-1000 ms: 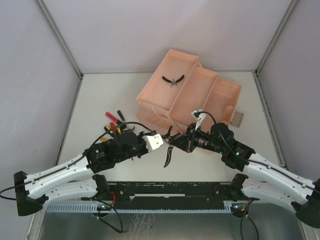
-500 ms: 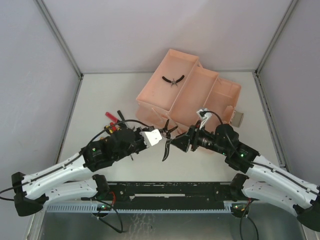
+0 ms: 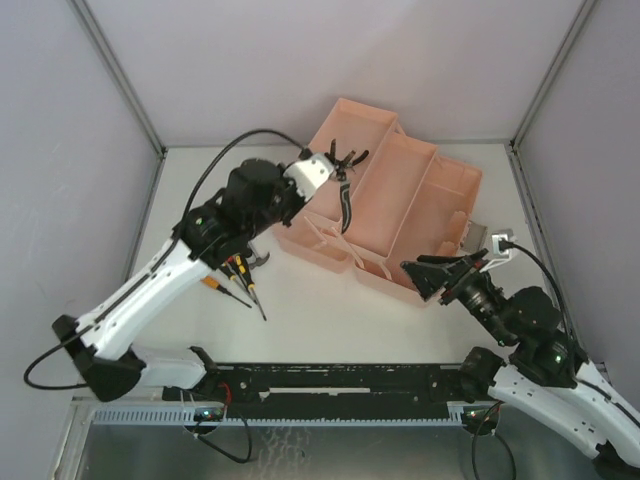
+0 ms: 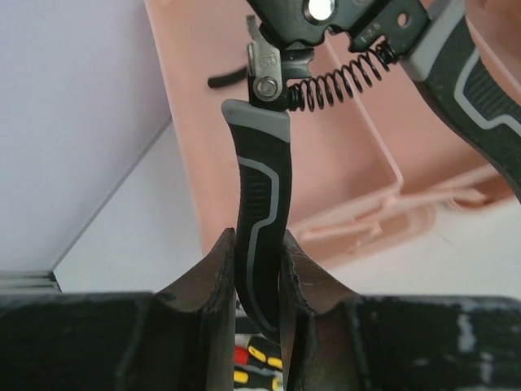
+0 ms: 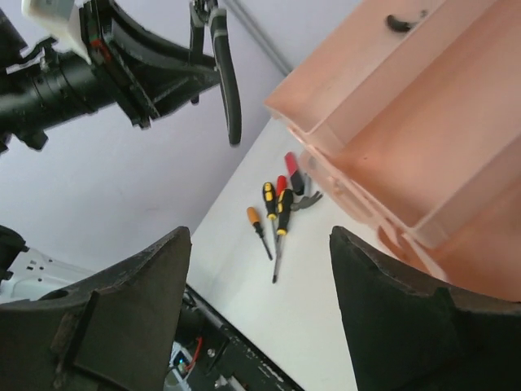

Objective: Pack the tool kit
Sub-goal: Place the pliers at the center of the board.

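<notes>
Left gripper (image 4: 259,244), clamped on one handle of the spring pliers (image 4: 259,183), holds them above the open pink toolbox's (image 3: 440,190) far-left tray, where smaller pliers (image 5: 404,22) already lie; screwdrivers (image 3: 240,275) lie unpacked on the table (image 3: 200,200) to its left, right gripper (image 5: 259,236) open and empty.

toolbox (image 3: 400,190): back of bench (image 3: 200,180), right of centre
screwdrivers (image 3: 240,280): on bench, left-front of toolbox
pliers (image 3: 347,205): above toolbox's left side

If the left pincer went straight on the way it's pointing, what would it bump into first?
Probably the pink toolbox: the left pincer, shut on the pliers, aims at it. Which tray is hard to tell.
</notes>
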Motion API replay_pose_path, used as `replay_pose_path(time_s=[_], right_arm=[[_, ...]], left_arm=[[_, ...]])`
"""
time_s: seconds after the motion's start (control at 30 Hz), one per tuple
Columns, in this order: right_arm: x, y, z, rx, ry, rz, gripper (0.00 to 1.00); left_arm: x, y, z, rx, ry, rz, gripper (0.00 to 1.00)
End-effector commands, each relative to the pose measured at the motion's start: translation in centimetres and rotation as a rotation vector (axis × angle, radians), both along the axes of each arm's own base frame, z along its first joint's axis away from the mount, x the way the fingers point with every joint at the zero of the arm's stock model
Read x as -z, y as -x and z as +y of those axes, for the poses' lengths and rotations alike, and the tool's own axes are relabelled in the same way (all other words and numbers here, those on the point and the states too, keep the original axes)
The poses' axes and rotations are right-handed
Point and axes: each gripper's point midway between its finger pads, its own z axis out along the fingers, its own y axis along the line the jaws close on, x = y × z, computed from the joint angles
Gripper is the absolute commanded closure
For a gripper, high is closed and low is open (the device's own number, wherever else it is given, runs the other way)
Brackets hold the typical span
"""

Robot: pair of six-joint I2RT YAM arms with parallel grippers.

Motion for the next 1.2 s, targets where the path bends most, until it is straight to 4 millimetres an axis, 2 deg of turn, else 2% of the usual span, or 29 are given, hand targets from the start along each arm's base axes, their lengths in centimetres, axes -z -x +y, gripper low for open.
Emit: replay_pose_path(time_s=[0.0, 0.17, 0.3, 0.43, 0.6, 0.77, 0.9, 1.17], right_arm=[[0.0, -0.7, -3.4, 0.156, -0.001, 0.013, 0.3], [0.0, -0.3, -4.4, 0.176, -0.01, 0.005, 0.3], [-0.1, -0.3, -4.7, 0.185, -0.01, 0.002, 0.29], [0.0, -0.3, -4.6, 0.182, -0.008, 0.004, 0.29], [0.1, -0.4, -4.7, 0.189, -0.006, 0.007, 0.28], [0.1, -0.4, -4.6, 0.189, -0.005, 0.009, 0.28], [0.1, -0.5, -4.5, 0.19, -0.005, 0.013, 0.27], [0.2, -0.7, -4.2, 0.183, -0.002, 0.017, 0.27]], left_arm=[[-4.0, -3.4, -1.8, -0.008, 0.071, 0.008, 1.0], [-2.1, -7.8, -1.8, -0.1, 0.001, 0.075, 1.0], [-0.8, -9.5, -1.8, -0.153, -0.034, 0.119, 1.0], [0.3, -10.8, -0.9, -0.184, -0.036, 0.151, 1.0], [2.5, -11.3, -0.2, -0.198, -0.117, 0.197, 1.0], [3.2, -11.5, 0.6, -0.223, -0.165, 0.212, 1.0], [4.4, -10.8, -0.5, -0.144, -0.178, 0.27, 1.0], [6.7, -10.4, -1.2, -0.111, -0.23, 0.372, 0.96]])
